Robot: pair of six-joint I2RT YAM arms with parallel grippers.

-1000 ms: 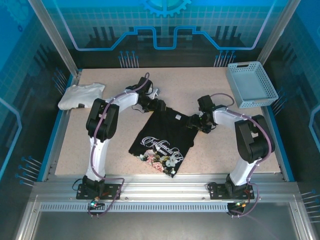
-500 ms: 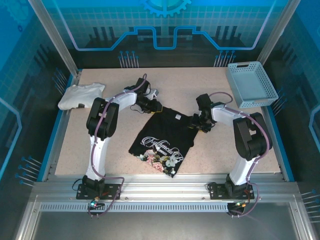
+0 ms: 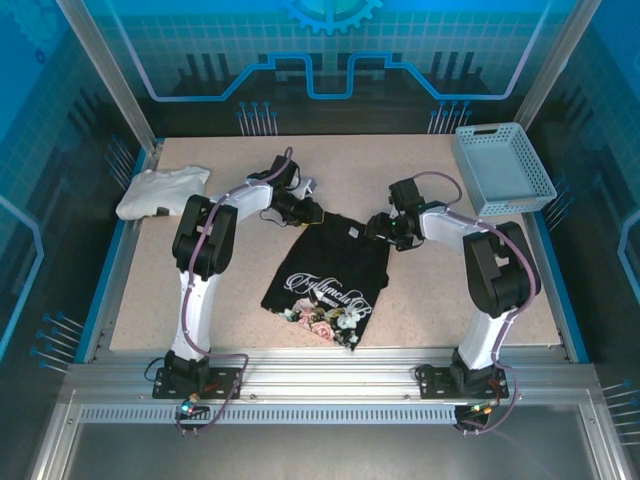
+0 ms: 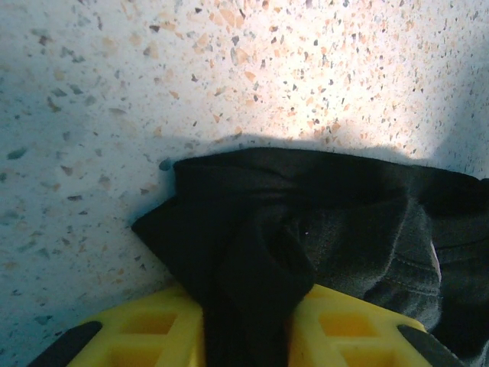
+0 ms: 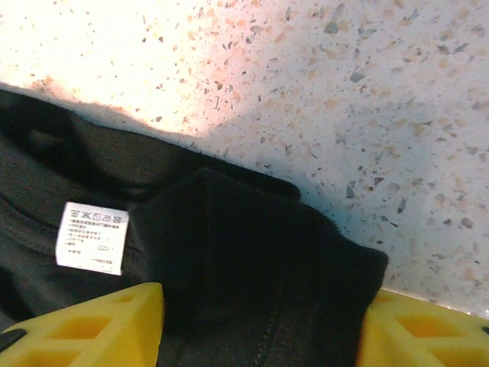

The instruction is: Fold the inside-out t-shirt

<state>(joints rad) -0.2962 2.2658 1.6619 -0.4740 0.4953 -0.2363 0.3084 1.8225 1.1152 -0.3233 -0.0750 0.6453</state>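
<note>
Left gripper (image 3: 312,213) and right gripper (image 3: 378,228) sit at the far corners of the inside-out t-shirt (image 3: 325,280) — its print lies nearward of both. White garment (image 3: 160,190): well left of the left gripper. Basket (image 3: 500,170): right of the right gripper.

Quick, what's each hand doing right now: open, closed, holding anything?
Left hand: closed on the black cloth t-shirt with the floral print.
Right hand: astride a fold of that t-shirt; grip cannot be told.

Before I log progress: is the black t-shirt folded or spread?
Partly folded: t-shirt forms a narrow rectangle, no sleeves out, corners bunched between left fingers and right fingers.
</note>
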